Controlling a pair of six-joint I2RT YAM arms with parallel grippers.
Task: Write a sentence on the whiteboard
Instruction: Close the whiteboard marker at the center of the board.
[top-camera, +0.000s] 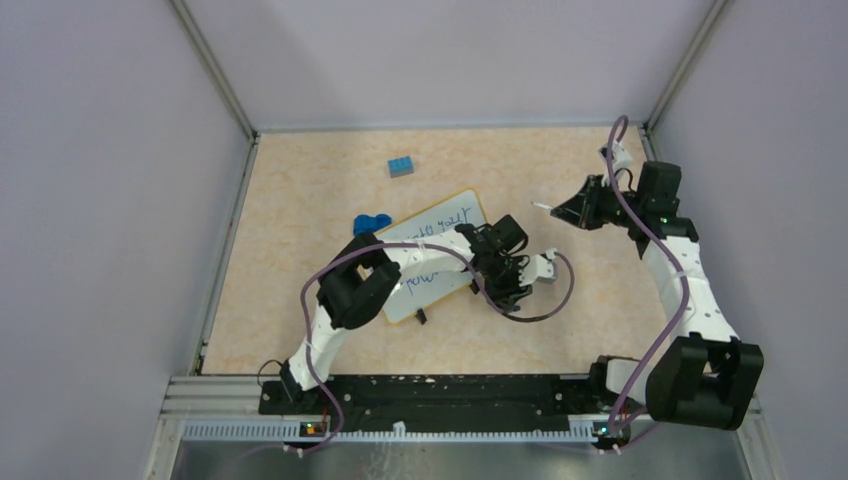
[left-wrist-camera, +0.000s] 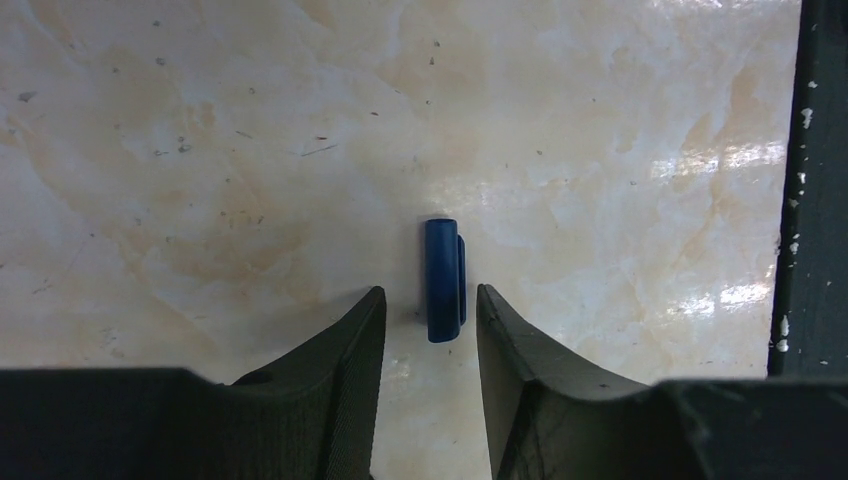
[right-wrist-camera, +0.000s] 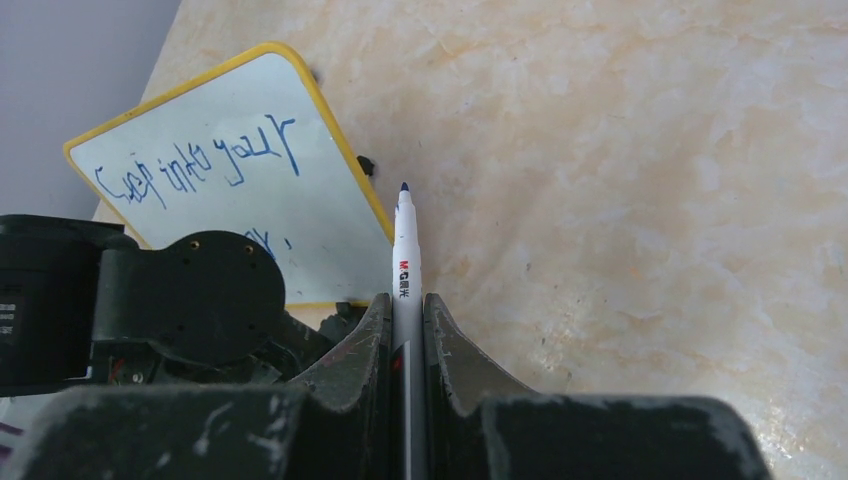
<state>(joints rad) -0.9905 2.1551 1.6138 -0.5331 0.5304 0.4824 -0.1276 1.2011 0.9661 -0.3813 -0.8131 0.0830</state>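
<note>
Where the whiteboard (right-wrist-camera: 300, 215) lies flat in the middle of the worktop (top-camera: 290, 200), turned at an angle, the left arm (top-camera: 350, 285) crosses over its lower half. The sentence (right-wrist-camera: 195, 165) runs in blue across the upper part of the board; a second line below is mostly hidden by the arm. Right jaws: clamped on a white marker (right-wrist-camera: 405, 250), uncapped, blue tip pointing over bare worktop right of the board, not touching it. Left jaws: apart, straddling the near end of a blue cap (left-wrist-camera: 443, 275) lying on the worktop, a gap visible each side. A blue block (top-camera: 401, 166) sits well beyond the board; a second blue object (top-camera: 372, 223) lies beside its left corner.
</note>
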